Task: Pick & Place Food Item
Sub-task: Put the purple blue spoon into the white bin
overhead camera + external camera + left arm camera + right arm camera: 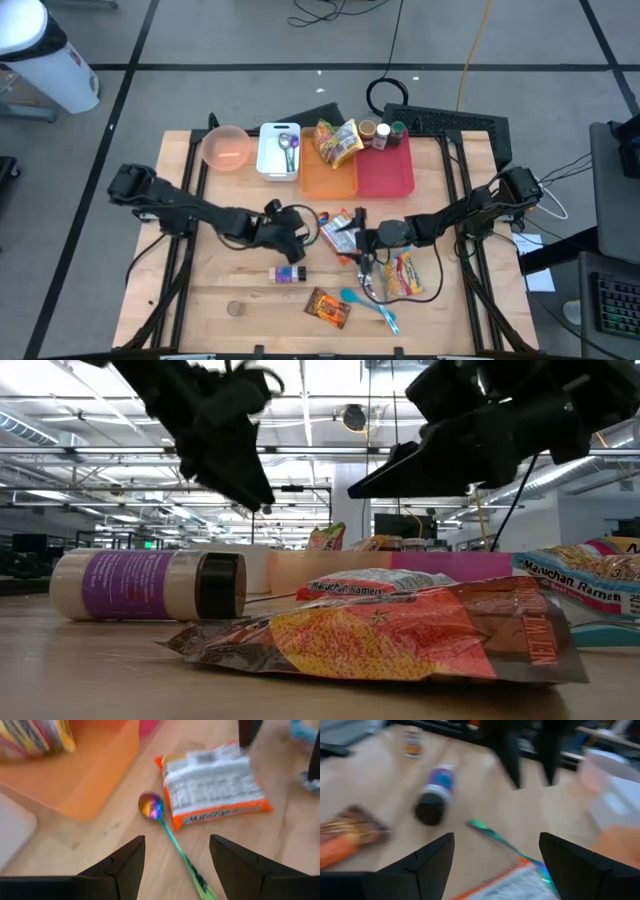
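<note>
Both the left pincer (pixel 300 228) and right pincer (pixel 362 241) hang wide and empty beside the ramen packet (pixel 212 780), so one should straddle its short edges squarely before closing.

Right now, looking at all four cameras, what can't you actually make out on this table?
- Ramen packet: label text blurred in the left wrist view.
- Iridescent spoon: handle end cut off between that arm's fingers.
- Purple-label bottle: label smeared by blur in the right wrist view.
- Small jars in the red tray: contents too small, high view.

Two black jointed arms (pixel 190 208), looped black cables, tapered matte fingers (pixel 118 866).
</note>
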Robot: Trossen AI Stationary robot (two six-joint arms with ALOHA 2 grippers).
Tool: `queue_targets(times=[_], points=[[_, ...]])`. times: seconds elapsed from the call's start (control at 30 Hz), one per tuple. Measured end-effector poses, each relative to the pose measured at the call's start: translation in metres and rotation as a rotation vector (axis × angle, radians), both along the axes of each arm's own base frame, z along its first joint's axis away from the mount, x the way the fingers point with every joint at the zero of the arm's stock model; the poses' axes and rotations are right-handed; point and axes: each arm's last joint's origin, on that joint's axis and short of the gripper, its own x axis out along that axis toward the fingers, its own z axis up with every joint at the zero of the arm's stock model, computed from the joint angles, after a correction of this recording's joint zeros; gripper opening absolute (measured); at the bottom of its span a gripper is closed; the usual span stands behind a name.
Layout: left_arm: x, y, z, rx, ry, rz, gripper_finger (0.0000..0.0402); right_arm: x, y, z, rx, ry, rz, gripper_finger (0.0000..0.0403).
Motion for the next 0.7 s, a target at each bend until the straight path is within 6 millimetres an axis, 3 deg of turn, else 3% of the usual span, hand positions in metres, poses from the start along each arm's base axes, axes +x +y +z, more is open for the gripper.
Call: queue_targets(times=[0.33, 0.53, 0.7], points=[[0.015, 0.015, -0.021, -0.067, 0.023, 0.088, 0.0227, -0.028, -0.009, -0.025, 0.017, -0.008, -0.089, 0.0279], [0.021, 0.013, -0.037, -0.075, 0.042, 0.102, 0.0227, -0.049, -0.017, -0.026, 0.003, -0.166, -0.171, 0.0277], [0.028, 0.011, -0.051, -0.080, 0.060, 0.097, 0.0227, -0.053, -0.019, -0.026, -0.006, -0.196, -0.204, 0.0277]])
